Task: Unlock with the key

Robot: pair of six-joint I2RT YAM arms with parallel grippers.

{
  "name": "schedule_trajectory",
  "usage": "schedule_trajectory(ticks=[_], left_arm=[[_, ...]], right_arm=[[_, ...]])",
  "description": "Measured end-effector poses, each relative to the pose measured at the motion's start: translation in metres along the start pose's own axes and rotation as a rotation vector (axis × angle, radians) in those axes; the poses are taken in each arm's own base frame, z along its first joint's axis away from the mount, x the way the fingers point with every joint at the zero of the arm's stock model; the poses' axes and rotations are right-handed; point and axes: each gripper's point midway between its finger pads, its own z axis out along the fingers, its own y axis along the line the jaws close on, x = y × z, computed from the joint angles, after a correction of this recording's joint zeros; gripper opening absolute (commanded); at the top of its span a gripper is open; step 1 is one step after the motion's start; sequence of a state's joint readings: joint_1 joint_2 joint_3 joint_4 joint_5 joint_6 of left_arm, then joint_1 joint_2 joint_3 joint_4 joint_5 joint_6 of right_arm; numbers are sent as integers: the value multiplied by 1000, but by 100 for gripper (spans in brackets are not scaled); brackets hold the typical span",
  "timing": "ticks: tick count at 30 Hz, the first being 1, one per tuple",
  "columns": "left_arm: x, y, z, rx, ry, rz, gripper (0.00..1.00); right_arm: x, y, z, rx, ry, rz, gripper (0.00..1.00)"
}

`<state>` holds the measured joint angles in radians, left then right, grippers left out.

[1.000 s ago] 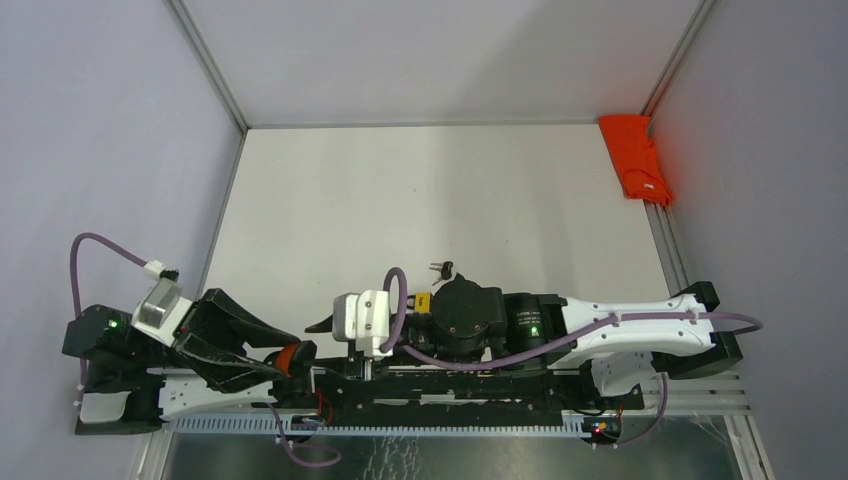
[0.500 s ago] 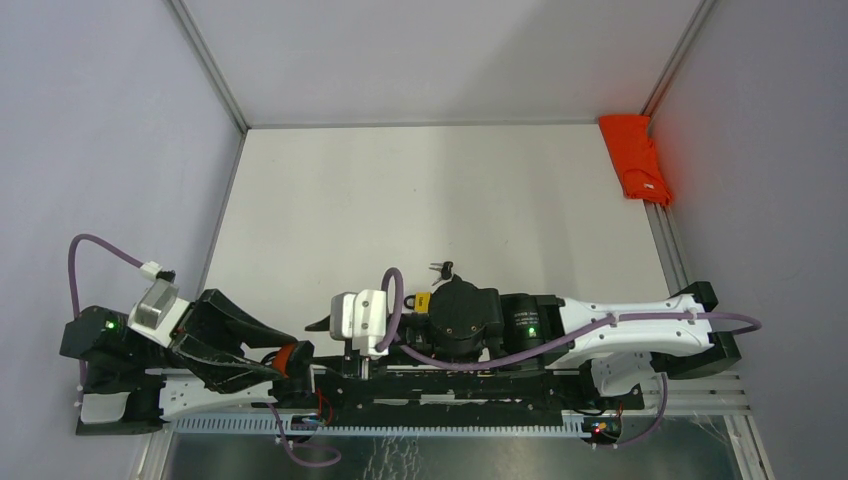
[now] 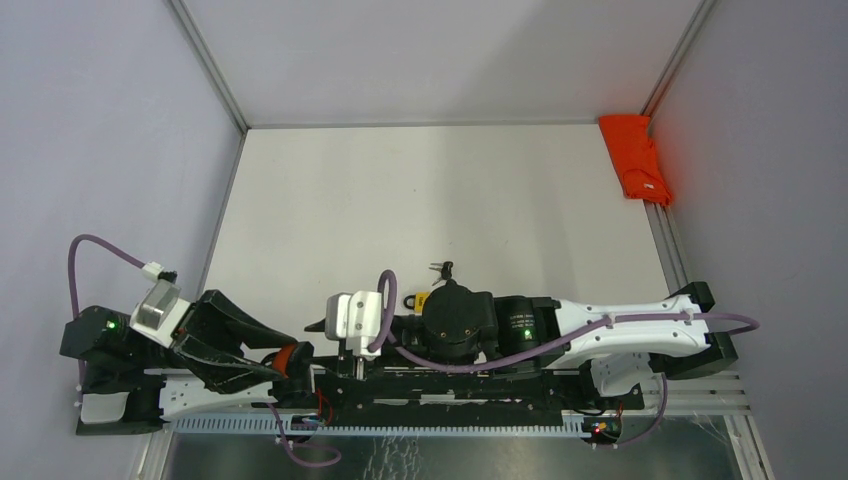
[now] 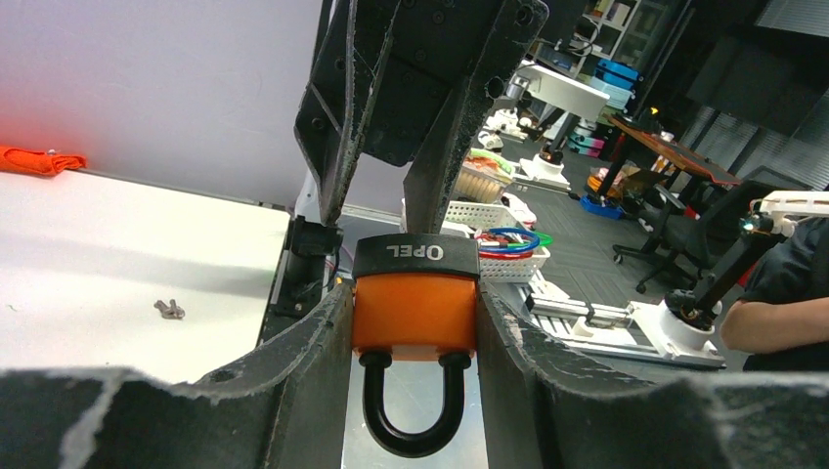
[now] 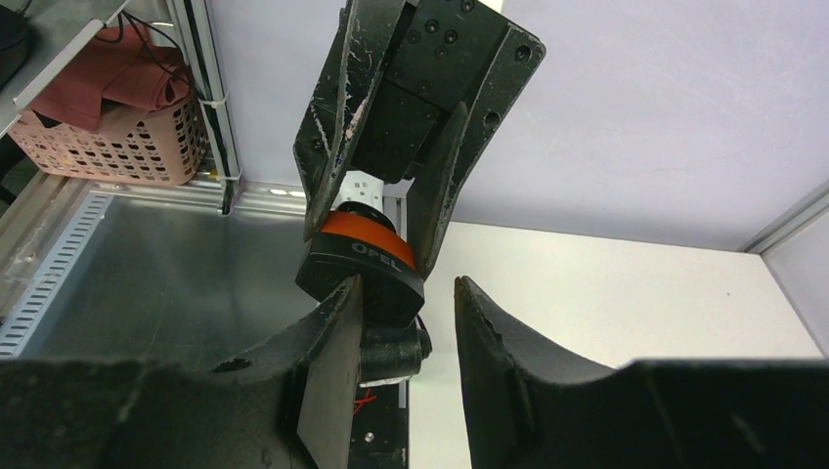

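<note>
High rear overhead across the table (image 3: 400,200); two close, opposed wrist views, padlock (image 4: 414,313) common, perhaps overhead too.

One orange padlock (image 4: 414,315). One small bunch of keys (image 3: 441,268) lies on the tabletop (image 3: 400,190); the number of keys is too small to tell. One red cloth (image 3: 634,158). One yellow-and-black object (image 3: 421,300), half hidden. Two arms, the left arm (image 3: 230,335) and the right arm (image 3: 640,325), with two fingers (image 4: 303,376) each.
</note>
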<state>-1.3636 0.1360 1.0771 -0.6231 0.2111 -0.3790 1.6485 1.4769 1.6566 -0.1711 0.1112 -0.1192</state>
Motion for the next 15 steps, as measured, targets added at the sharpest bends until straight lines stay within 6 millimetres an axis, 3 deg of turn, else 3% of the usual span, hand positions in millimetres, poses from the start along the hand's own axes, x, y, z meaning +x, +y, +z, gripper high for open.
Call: schedule_trajectory(ticks=[15], left_arm=[[4,22,-3,-116,8,23,2]], right_arm=[[21,-35,0,59,51,151,44]])
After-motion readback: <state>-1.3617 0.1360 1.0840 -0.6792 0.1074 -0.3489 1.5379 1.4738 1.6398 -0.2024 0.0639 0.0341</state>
